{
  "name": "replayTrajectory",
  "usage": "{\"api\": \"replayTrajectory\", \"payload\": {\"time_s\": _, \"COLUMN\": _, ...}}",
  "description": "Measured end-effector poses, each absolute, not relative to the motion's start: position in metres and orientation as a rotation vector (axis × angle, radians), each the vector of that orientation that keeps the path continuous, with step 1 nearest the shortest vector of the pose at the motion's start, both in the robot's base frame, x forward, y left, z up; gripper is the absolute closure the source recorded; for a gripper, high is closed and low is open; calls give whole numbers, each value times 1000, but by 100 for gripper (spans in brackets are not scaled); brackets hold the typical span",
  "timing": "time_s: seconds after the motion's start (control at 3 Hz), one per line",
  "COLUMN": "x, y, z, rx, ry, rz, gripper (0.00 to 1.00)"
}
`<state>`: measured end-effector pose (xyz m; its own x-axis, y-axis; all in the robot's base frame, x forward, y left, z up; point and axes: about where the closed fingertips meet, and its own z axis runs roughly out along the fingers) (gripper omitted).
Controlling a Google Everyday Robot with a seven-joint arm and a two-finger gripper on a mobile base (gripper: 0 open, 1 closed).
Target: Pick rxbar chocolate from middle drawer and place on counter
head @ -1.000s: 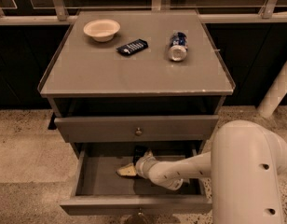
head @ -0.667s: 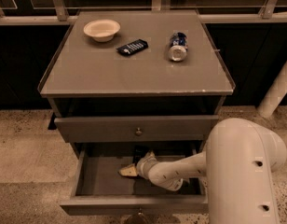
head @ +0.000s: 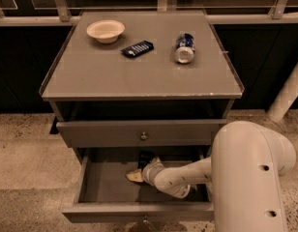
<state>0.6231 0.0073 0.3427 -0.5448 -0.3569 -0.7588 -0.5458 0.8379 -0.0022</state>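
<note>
Speckled beige floor (head: 23, 149), dark wall panels (head: 16, 66) behind, pale rail (head: 265, 19), white post (head: 287, 93) at right, dim warm light

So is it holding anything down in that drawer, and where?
Cannot be told. The gripper is inside the open middle drawer, right by the black rxbar chocolate, but no hold is visible.

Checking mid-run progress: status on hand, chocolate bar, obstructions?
Hand inside open grey-brown middle drawer, near its back. Small black wrapped bar against hand; grip unconfirmed. Shut upper drawer front close above hand.
</note>
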Motion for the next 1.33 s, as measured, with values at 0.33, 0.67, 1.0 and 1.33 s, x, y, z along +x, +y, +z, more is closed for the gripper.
{"api": "replayTrajectory", "payload": {"time_s": 0.33, "x": 623, "y": 7, "z": 343, "rx": -655, "ry": 2203, "rz": 298, "gripper": 42}}
{"api": "replayTrajectory", "payload": {"time_s": 0.67, "x": 623, "y": 7, "z": 343, "rx": -655, "ry": 2203, "rz": 298, "gripper": 65}}
{"api": "replayTrajectory", "payload": {"time_s": 1.0, "x": 623, "y": 7, "z": 350, "rx": -655, "ry": 2202, "rz": 298, "gripper": 89}}
{"api": "replayTrajectory", "payload": {"time_s": 1.33, "x": 624, "y": 3, "z": 363, "rx": -645, "ry": 2181, "rz": 332, "gripper": 100}}
